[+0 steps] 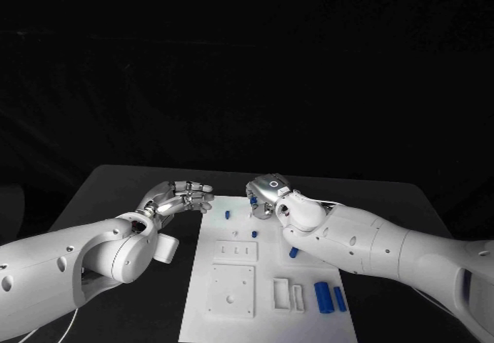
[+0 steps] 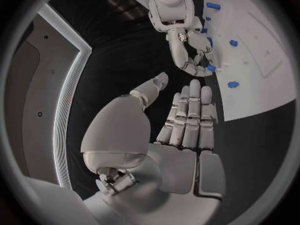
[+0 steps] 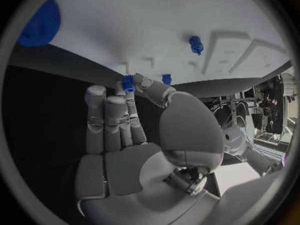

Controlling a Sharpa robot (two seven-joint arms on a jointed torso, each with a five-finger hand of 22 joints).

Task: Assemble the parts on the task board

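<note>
a robotics lab: black table (image 1: 123, 186), dark backdrop, white task board (image 1: 265, 318).

Task board (image 1: 232, 314): white plate lying flat mid-table before me, with raised rectangular blocks. Two blue cylinders (image 1: 330, 296) lie side by side at its near right. One small blue part (image 3: 128, 82) is pinched in my right hand (image 1: 276, 196) over the far end.

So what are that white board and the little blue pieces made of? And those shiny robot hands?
The task board looks like matte white plastic, with even colour and moulded raised blocks. The blue parts look like plastic too, uniformly coloured and slightly glossy. The right robot hand and left robot hand appear metallic, silver with soft reflections, though they could be coated plastic.
</note>
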